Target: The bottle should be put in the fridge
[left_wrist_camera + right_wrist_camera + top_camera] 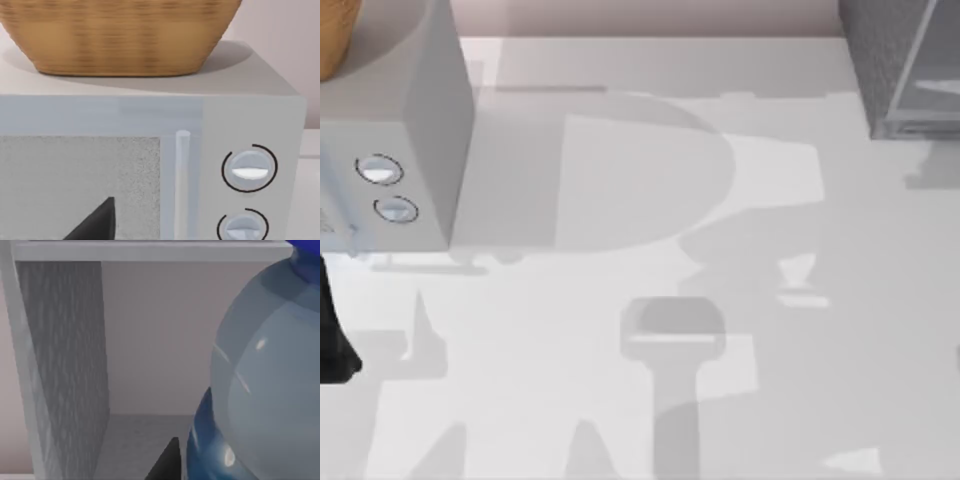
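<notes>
The bottle (270,370) looms close in the right wrist view, clear-bodied with a blue cap and a blue label band. My right gripper (215,465) is shut on it, and one dark fingertip (165,462) shows beside the label. Just behind the bottle is the open inside of the fridge (65,355), with a speckled dark grey side wall and a pale back wall. In the top view the fridge (895,70) stands at the far right corner. My left arm (332,345) is parked at the left edge, its gripper open with one fingertip (102,222) showing.
A pale grey box with two round dials (395,150) stands at the far left, with a woven basket (120,35) on top of it. The left wrist camera faces its front door. Arm shadows lie across the white table (620,420).
</notes>
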Robot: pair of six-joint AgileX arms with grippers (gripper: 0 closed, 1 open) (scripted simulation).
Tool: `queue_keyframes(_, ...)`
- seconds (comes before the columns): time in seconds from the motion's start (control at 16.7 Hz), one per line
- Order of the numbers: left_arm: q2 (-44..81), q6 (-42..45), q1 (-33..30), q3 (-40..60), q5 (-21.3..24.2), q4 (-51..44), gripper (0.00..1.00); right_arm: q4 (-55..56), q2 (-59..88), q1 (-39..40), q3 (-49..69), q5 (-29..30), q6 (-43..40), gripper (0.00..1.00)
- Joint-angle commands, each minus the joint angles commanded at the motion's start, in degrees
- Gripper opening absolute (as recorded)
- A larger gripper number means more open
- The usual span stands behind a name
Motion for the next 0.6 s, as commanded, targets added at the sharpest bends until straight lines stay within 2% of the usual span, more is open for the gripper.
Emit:
queue_keyframes(0.3, 0.00, 0.00, 0.00, 0.00, 0.00, 0.00, 1.00, 12.97, 24.93, -3.05, 11.17, -2.89, 0.15, 0.01)
queue_keyframes(0.6, 0.00, 0.00, 0.00, 0.00, 0.00, 0.00, 1.00, 19.89, 37.61, -4.77, 17.22, -4.46, 0.25, 0.01)
